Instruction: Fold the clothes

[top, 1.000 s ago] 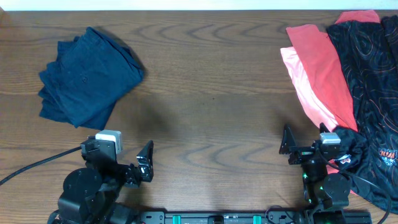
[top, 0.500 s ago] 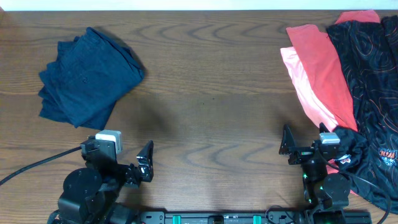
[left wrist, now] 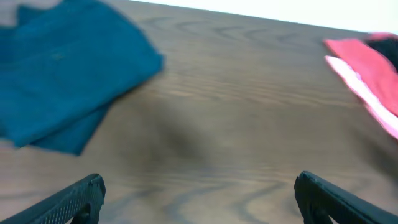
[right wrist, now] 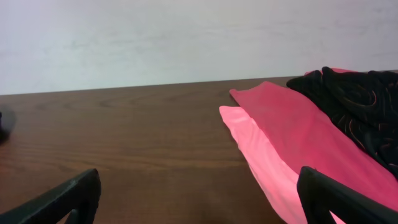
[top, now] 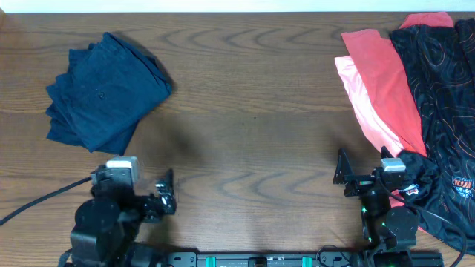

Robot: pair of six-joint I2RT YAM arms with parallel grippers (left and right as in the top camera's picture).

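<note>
Dark navy shorts [top: 106, 90] lie folded in a bundle at the table's far left; they also show in the left wrist view [left wrist: 65, 74]. Coral-red shirts [top: 375, 85] and a black red-patterned garment [top: 441, 96] lie spread at the right, also in the right wrist view, the shirts [right wrist: 280, 140] beside the black garment [right wrist: 354, 102]. My left gripper [top: 165, 200] is open and empty near the front edge, well short of the shorts; its fingers frame bare wood [left wrist: 199, 199]. My right gripper [top: 343, 176] is open and empty beside the shirts [right wrist: 199, 199].
A black cable [top: 37, 200] runs from the left arm off the left edge. The wooden table [top: 252, 126] spans the view, with a white wall [right wrist: 186, 37] behind its far edge.
My left arm has turned slightly, its gripper shifting a little left and down in the overhead view. The right arm and the clothes have not moved.
</note>
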